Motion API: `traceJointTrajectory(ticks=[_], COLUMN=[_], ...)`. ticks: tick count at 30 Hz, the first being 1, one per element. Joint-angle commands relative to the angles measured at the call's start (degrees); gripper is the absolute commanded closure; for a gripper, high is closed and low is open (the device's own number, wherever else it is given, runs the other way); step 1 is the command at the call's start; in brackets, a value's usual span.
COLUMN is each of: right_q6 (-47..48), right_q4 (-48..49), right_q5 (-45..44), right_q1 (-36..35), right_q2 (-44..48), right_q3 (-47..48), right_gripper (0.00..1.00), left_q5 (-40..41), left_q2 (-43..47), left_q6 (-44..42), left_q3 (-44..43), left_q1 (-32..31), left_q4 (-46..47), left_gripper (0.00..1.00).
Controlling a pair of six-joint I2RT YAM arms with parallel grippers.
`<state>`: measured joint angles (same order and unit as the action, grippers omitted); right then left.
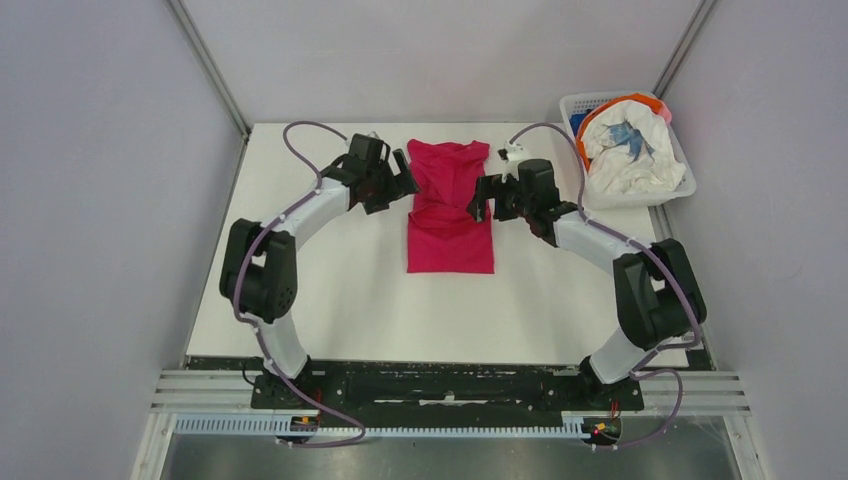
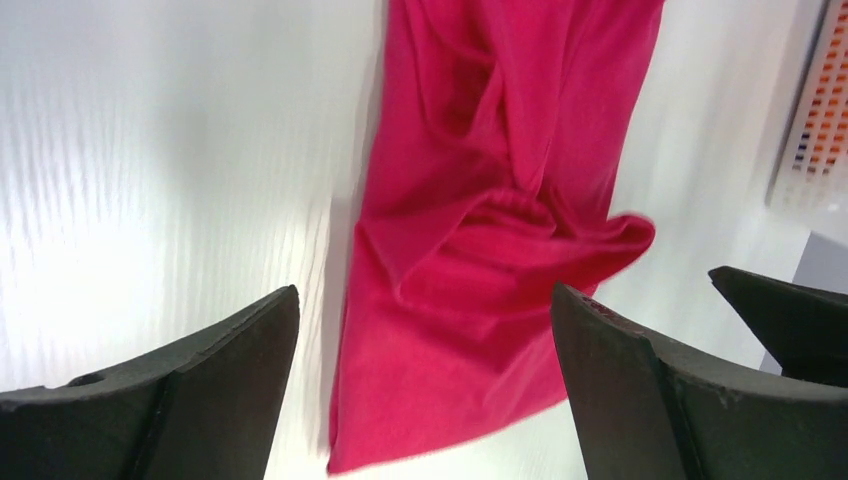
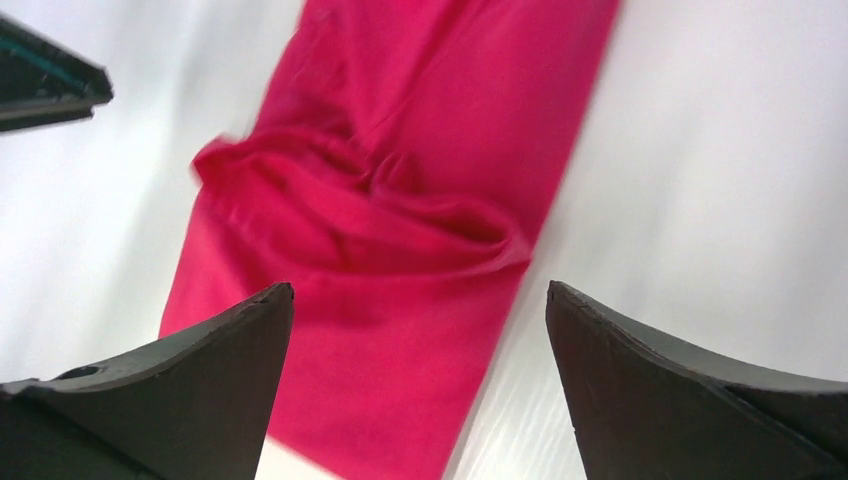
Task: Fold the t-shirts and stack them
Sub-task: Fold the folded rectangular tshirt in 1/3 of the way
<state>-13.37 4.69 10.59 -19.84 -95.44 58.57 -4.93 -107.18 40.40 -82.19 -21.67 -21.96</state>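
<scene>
A magenta-red t-shirt [image 1: 450, 205] lies folded into a narrow strip at the middle of the white table, rumpled at its far half [image 2: 480, 200] [image 3: 400, 200]. My left gripper [image 1: 408, 185] hovers at its left edge, jaws wide open with only cloth and table showing between them [image 2: 425, 300]. On the shirt's right edge my right gripper [image 1: 478, 205] stands open too, holding nothing [image 3: 420, 300]. More t-shirts, a white one with blue print [image 1: 632, 150] over an orange one [image 1: 640, 100], fill the basket.
The white plastic basket [image 1: 595, 105] stands at the table's far right corner; its mesh side [image 2: 815, 120] shows in the left wrist view. Grey walls close in on both sides and the back. The table's near edge meets a metal rail [image 1: 450, 385].
</scene>
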Motion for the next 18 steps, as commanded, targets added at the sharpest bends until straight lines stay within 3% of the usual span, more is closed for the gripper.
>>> traceJointTrajectory(ticks=[1, 5, 10, 18], right_q6=[6.22, 7.2, 5.9, 4.97], right_q4=[0.43, 0.67, 2.04, 4.82], right_q5=[6.74, 7.55, 7.1, 8.6], right_q1=[-6.12, -11.08, -12.45, -12.83], right_q2=[6.1, 5.49, 0.28, -6.51], right_q3=[-4.88, -5.67, -2.76, 0.7], right_gripper=[0.02, 0.02, 0.02, 0.02], left_q5=[-2.15, -3.08, -2.95, -0.7], left_q2=[10.98, 17.91, 24.88, 28.68], left_q6=[-0.31, 1.5, 1.93, 2.46], left_q3=[12.01, 22.84, 31.69, 36.29], left_q1=[-0.44, -0.67, -0.82, -0.77], left_q4=[2.82, 4.45, 3.43, 0.86], left_gripper=[0.0, 0.0, 0.0, 0.0])
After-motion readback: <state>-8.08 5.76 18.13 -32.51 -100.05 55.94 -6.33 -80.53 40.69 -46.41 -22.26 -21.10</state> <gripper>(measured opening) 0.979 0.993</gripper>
